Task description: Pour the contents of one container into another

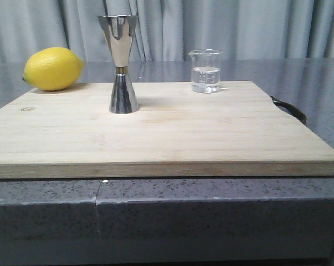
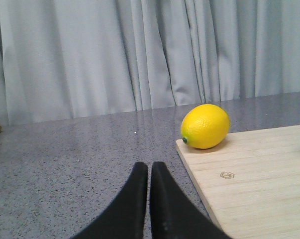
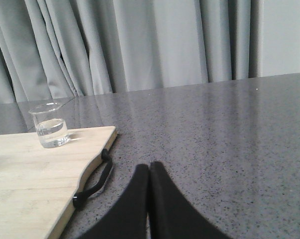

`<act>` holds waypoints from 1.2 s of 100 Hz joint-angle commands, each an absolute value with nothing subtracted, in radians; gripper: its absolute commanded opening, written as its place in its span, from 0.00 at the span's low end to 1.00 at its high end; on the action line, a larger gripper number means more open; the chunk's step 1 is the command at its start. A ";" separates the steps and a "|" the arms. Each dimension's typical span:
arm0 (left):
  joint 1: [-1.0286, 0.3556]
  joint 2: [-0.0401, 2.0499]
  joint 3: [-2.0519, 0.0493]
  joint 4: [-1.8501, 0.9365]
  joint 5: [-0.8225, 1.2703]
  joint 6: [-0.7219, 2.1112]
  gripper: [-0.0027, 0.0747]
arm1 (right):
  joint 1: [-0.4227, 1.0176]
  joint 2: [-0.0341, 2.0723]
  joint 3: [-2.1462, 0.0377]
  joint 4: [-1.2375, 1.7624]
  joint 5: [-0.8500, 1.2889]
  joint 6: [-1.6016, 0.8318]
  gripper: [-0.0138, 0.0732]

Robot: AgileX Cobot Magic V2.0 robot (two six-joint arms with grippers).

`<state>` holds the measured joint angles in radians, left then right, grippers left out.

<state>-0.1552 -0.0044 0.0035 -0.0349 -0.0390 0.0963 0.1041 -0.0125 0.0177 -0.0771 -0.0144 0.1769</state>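
Observation:
A small clear glass beaker (image 1: 205,71) with white marks and some clear liquid stands upright at the back right of the wooden board (image 1: 155,138). It shows too in the right wrist view, as the beaker (image 3: 49,125) near the board's corner. The tall steel jigger (image 1: 120,64), gold band at its waist, stands upright left of the board's middle. Neither gripper shows in the front view. My left gripper (image 2: 149,167) is shut over the grey counter, off the board's left edge. Over the counter to the right of the board, my right gripper (image 3: 149,168) is shut and holds nothing.
A yellow lemon (image 1: 52,68) lies at the board's back left corner, and the lemon (image 2: 205,126) fills the middle right of the left wrist view. A black strap handle (image 3: 94,181) hangs off the board's right edge. Grey curtains close off the back.

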 commanded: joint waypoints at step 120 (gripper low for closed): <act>-0.454 0.825 -0.741 -0.446 0.385 0.287 0.08 | 0.167 0.838 -0.746 0.047 0.376 -0.026 0.25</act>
